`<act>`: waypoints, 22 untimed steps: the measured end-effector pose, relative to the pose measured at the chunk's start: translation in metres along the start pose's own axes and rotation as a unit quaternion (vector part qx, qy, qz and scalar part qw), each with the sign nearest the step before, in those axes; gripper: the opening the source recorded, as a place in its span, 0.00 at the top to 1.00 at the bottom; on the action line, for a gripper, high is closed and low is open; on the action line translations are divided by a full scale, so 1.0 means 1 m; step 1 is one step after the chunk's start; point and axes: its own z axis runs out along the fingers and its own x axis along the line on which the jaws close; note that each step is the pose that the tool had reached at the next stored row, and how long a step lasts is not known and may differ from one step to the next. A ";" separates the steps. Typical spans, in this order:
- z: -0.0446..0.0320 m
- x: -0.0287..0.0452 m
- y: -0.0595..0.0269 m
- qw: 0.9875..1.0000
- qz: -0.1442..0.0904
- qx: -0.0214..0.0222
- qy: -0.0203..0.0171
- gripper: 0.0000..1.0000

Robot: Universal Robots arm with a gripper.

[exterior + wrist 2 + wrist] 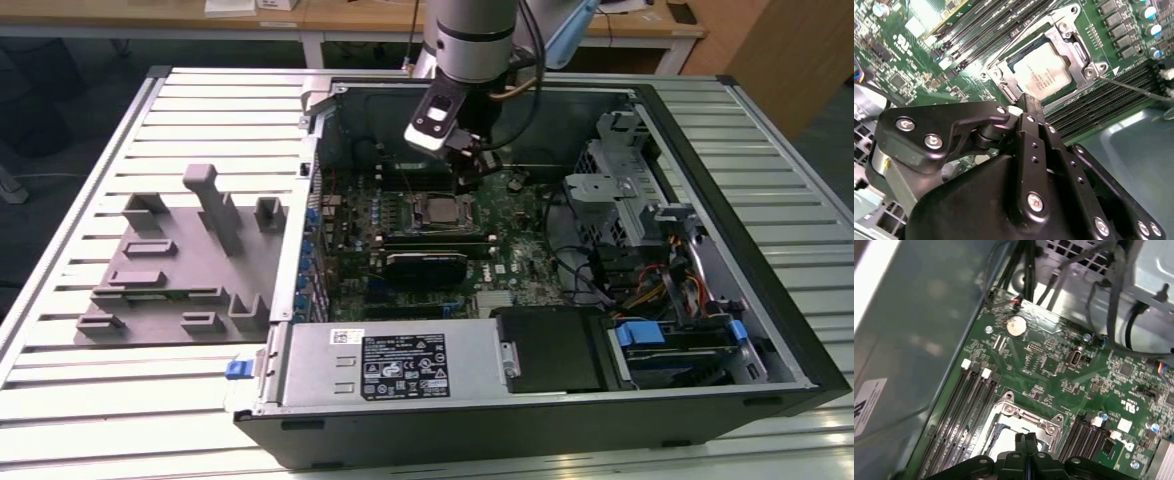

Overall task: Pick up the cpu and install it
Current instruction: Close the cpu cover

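Gripper (1026, 436), fingers together, over the cpu (1046, 72) seated in its socket (1069, 35), one cpu edge hidden behind them.

Above the gripper (465, 172), a round silver-grey arm (474, 30) with a black band around. Just over the gripper, a small white block (430, 125) with a black face; beside it a dark cable (537, 70) in a loop. Around the gripper, matt black angular links (929, 130), fastened with silver round-head screws (1035, 201). Slim black flat-sided fingers (1033, 135), each with small holes in a row.
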 end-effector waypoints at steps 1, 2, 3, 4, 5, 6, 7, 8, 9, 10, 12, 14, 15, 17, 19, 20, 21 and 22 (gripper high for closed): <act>0.0000 0.0000 0.0000 1.000 -0.007 0.000 0.000 0.89; 0.0000 0.0000 0.0000 1.000 -0.014 -0.001 0.000 0.89; 0.0000 0.0000 0.0000 1.000 -0.020 -0.001 0.001 0.89; 0.0000 0.0000 0.0000 1.000 -0.027 -0.001 0.001 0.89; 0.0000 0.0000 0.0000 0.999 -0.033 -0.001 0.001 0.89; 0.0000 0.0000 0.0000 0.999 -0.040 -0.001 0.001 0.89; 0.0000 0.0000 0.0000 0.999 -0.047 -0.002 0.001 0.89; 0.0000 0.0000 0.0000 0.999 -0.053 -0.002 0.001 0.89; 0.0000 0.0000 0.0000 0.998 -0.060 -0.002 0.002 0.89; 0.0000 0.0000 0.0000 0.998 -0.067 -0.002 0.002 0.89; 0.0000 0.0000 0.0000 0.997 -0.080 -0.003 0.002 0.89; 0.0000 0.0000 0.0000 0.996 -0.093 -0.003 0.003 0.89; 0.0000 0.0000 0.0000 0.995 -0.100 -0.004 0.003 0.89; 0.0000 0.0000 0.0000 0.994 -0.114 -0.004 0.003 0.89; 0.0000 0.0000 0.0000 0.992 -0.126 -0.005 0.003 0.89; 0.0000 0.0000 0.0000 0.991 -0.132 -0.005 0.004 0.89; 0.0000 0.0000 0.0000 0.991 -0.137 -0.005 0.004 0.89; 0.0000 0.0000 0.0000 0.990 -0.143 -0.005 0.004 0.89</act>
